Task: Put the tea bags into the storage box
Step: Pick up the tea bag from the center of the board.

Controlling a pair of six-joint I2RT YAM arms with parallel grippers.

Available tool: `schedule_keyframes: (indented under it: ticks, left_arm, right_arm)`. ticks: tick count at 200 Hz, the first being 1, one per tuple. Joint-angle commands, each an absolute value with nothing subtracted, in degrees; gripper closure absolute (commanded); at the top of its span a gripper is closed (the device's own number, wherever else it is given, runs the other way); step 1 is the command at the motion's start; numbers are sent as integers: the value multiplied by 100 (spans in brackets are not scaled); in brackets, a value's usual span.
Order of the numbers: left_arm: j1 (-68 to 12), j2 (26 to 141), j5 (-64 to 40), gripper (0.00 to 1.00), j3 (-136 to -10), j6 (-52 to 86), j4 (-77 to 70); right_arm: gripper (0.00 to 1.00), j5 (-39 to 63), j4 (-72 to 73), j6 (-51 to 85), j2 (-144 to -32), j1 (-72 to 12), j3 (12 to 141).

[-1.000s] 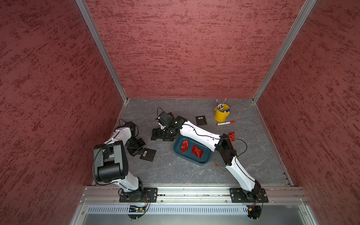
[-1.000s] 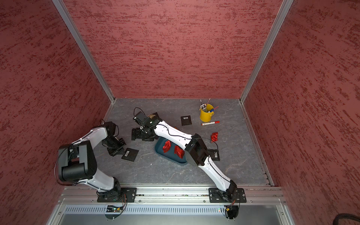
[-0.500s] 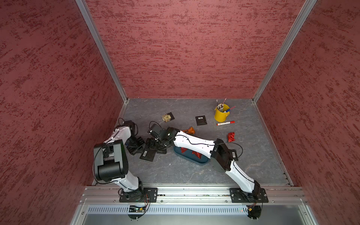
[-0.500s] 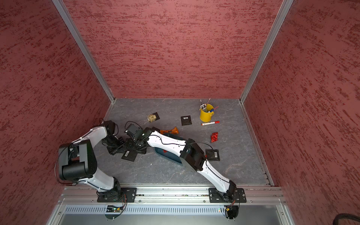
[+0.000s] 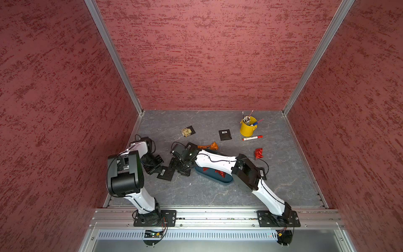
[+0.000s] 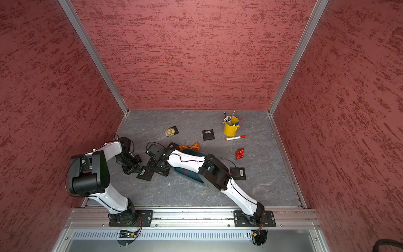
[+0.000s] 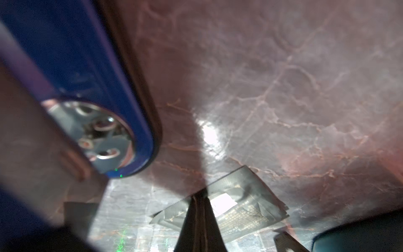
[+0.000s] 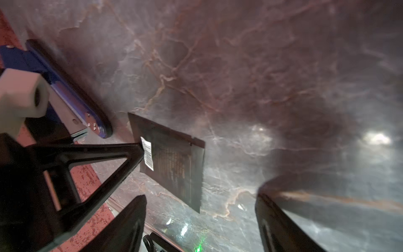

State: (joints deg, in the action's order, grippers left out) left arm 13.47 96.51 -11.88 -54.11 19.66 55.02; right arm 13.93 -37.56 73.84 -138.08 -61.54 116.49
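The dark teal storage box (image 5: pixel 225 180) lies mid-table, half hidden under my right forearm, with two red foil tea bags (image 5: pixel 220 174) inside. A flat black tea bag (image 5: pixel 165 173) with a barcode label lies left of it. My left gripper (image 5: pixel 160 169) is shut, and its tips touch that packet (image 7: pixel 239 203) by the label. My right gripper (image 5: pixel 177 168) stands open and low just right of the packet (image 8: pixel 174 161), nothing between its fingers (image 8: pixel 279 224). Loose tea bags: an orange wrapper (image 5: pixel 207 146), a tan one (image 5: pixel 187 131), a black one (image 5: pixel 225 134) and a red pouch (image 5: pixel 258 153).
A yellow cup of pens (image 5: pixel 248 127) stands at the back right with a red-and-white marker (image 5: pixel 252 138) in front of it. Another black packet (image 6: pixel 238 173) lies right of my right elbow. The enclosure's red walls close in on three sides.
My right arm swung from the back toward the front, coming down beside the black packet, uncovering the tan and orange packets. Its jaws narrowed slightly. The left arm barely moved.
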Motion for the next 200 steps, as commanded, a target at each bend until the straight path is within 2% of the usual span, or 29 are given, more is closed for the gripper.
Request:
schedule_keyframes:
  ticks: [1,44,148,200]
  left_arm:
    - [1357,9861,-1244,100,-5273,1873,5265]
    - [1351,9879,-1308,100,-5265,1846,5238]
    - [1313,9915,-1374,100,-5256,1819,5210]
    - [1266,9897,-1364,100,-5258,1819,5209]
  right_arm:
    - [20,1493,-3364,7591,-13894,-6119,11642]
    - [27,1668,-3109,7729,-14038,-6113,11576]
    - [28,1938,-2429,7933,-14253,-6091,11479]
    - [35,1912,-2041,7871,-14091,-6089,11215]
